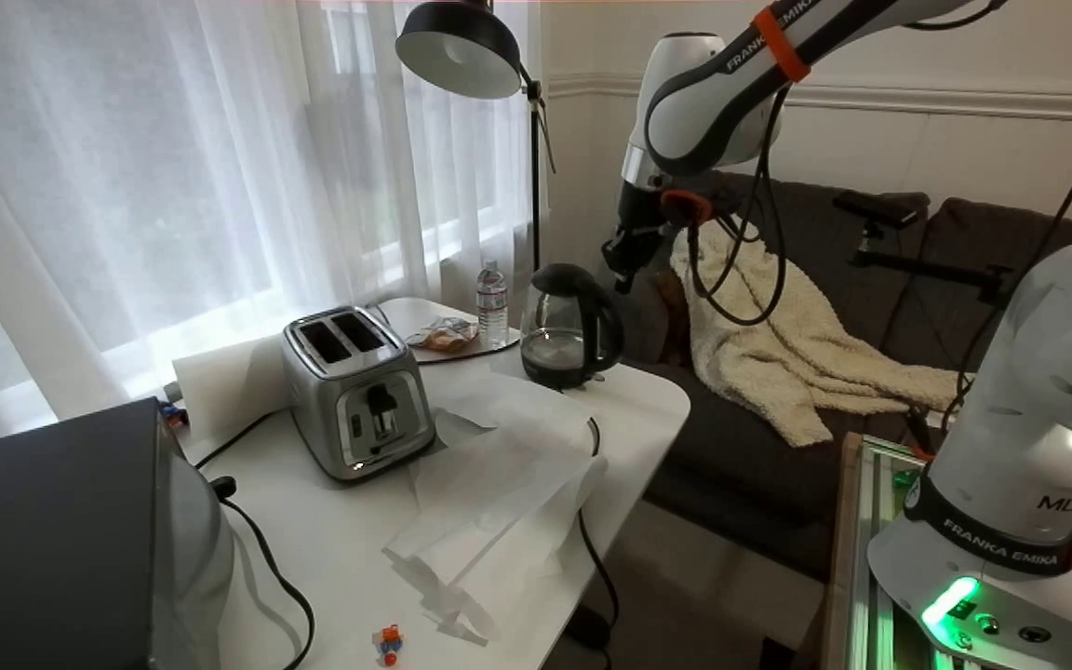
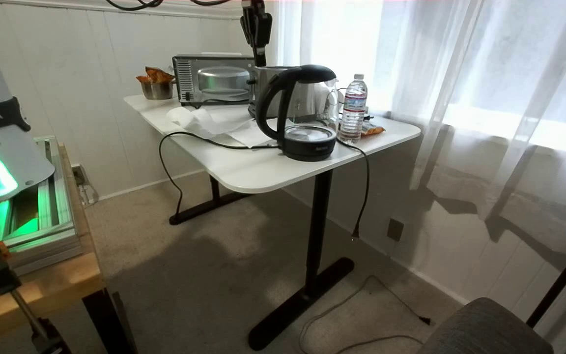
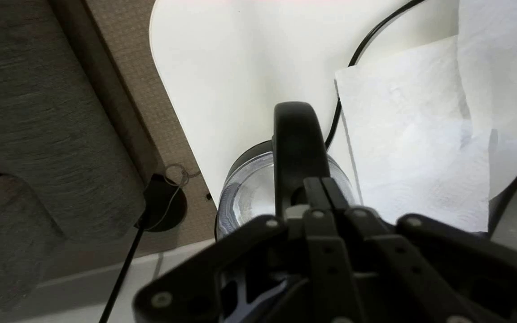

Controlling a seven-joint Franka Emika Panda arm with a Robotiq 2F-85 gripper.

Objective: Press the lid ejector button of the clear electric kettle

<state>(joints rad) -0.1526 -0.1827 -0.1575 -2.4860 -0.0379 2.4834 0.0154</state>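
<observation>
The clear electric kettle [image 1: 556, 349] stands upright on the white table with its black lid [image 1: 566, 278] down. It also shows in an exterior view [image 2: 310, 135], with its black handle [image 2: 272, 101] on the left side. My gripper [image 1: 624, 283] is shut and empty, pointing down above the handle side of the kettle, with a gap to the handle. In the wrist view the shut fingertips [image 3: 323, 183] overlap the top of the handle [image 3: 298, 139]. A dark round spot beside the left fingertip may be the button; it is partly covered. The lid is hidden behind the gripper there.
A water bottle [image 1: 492, 307] stands close to the kettle. A silver toaster [image 1: 359, 400], paper sheets [image 1: 508, 465] and a toaster oven [image 2: 214, 78] share the white table [image 1: 648, 400]. The kettle's cord runs over the table edge. A lamp [image 1: 462, 51] stands behind.
</observation>
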